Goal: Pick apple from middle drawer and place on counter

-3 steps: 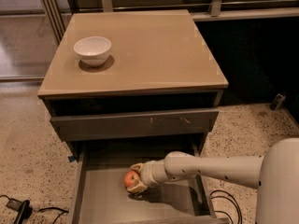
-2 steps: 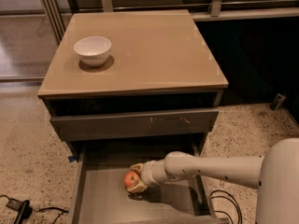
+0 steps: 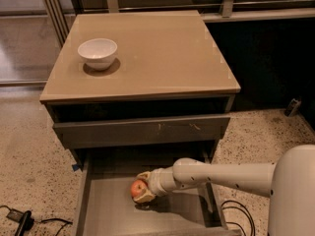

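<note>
While the tool (image 3: 141,190) sits low inside the open middle drawer (image 3: 106,210), its fingers (image 3: 143,198) closed on the apple (image 3: 137,187) from either side, the risk lies in the way out: a lift drifting rearward could strike the grey drawer front (image 3: 142,131) above and knock the fruit loose. Round and smooth, the apple might also slip before reaching the tabletop (image 3: 162,58), where a white bowl (image 3: 98,52) stands.
</note>
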`<state>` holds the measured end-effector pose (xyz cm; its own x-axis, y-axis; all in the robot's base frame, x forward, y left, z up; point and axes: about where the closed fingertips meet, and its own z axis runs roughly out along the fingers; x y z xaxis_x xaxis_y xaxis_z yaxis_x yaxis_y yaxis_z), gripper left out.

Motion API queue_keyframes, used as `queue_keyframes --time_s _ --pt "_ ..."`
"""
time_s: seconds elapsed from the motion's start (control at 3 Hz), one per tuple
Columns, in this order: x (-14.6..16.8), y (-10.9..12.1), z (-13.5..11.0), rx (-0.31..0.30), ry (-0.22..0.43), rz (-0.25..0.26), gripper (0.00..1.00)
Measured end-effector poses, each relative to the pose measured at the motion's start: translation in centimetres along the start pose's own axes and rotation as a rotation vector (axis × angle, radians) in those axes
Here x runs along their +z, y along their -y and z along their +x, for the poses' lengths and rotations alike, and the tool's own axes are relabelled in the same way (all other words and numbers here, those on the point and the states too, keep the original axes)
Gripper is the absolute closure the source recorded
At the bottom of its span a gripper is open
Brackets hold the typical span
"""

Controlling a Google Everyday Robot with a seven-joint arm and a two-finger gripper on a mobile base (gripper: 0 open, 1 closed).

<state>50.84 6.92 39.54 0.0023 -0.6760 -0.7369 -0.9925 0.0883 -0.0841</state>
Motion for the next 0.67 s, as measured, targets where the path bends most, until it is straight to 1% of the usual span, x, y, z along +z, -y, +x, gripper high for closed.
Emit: queue_keyframes --time_s 0.33,0.67 --pt "-2.6 -0.2 -1.6 -0.036 0.029 0.017 1.0" --pt "-7.2 -1.0 -4.6 -0.1 0.087 0.044 1.0"
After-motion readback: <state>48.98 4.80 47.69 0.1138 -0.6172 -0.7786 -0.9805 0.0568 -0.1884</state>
